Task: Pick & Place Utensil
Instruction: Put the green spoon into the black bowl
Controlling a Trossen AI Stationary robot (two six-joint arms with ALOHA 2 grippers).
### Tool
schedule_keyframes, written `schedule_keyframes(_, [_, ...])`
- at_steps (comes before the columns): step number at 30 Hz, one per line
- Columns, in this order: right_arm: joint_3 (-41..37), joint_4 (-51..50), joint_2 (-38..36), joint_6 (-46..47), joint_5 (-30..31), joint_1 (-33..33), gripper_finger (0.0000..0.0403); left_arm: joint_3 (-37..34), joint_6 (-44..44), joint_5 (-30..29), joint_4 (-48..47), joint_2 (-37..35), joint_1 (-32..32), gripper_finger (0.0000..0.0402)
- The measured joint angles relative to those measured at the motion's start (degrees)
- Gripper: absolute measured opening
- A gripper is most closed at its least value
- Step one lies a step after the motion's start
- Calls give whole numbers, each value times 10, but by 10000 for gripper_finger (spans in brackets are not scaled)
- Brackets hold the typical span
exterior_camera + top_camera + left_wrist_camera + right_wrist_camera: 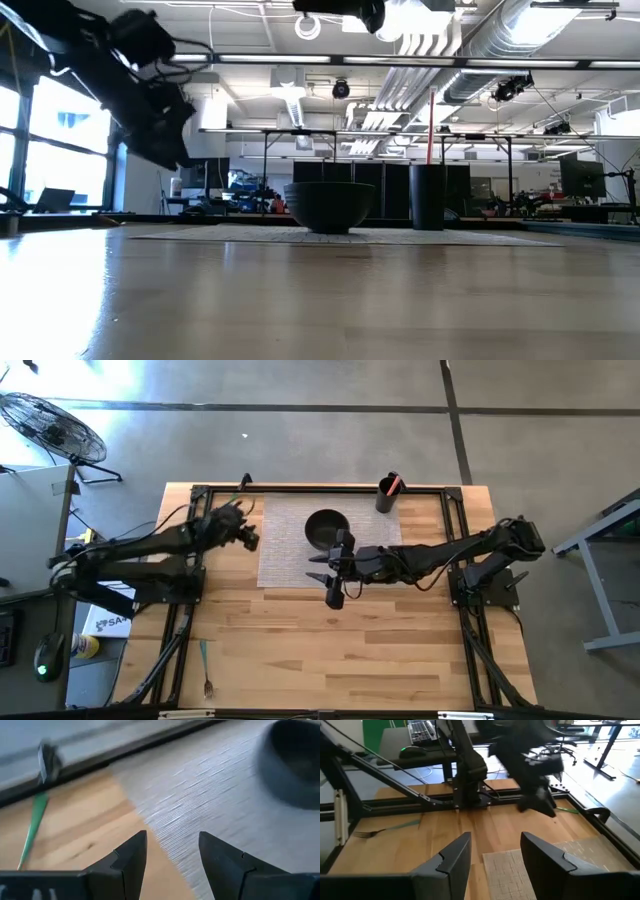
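Covering the far middle of the wooden table [330, 650], a pale placemat [285, 550] serves as the landmark; a dark bowl [326, 528] sits on it and a dark cup [386, 495] holding a red utensil stands at its far right corner. The right gripper [335, 572] hovers at the mat's near edge, fingers apart and empty. The left gripper [250, 537] hangs at the mat's left edge, also spread and empty. A green-handled fork [205, 668] lies well off the mat, near the table's front left. Nothing looks picked yet; grasping and placing remain.
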Motion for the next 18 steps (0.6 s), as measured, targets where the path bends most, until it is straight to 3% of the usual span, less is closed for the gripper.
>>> schedule_keyframes(6, [0, -3, 0, -1, 0, 18, 165, 52, -13, 23, -47, 135, 120, 177])
schedule_keyframes(12, [0, -19, 0, -1, 5, 22, 165, 125, 35, 67, -78, 261, 184, 177])
schedule_keyframes(18, [0, -25, 0, -1, 9, 22, 165, 262, 94, 102, -199, 371, 247, 177])
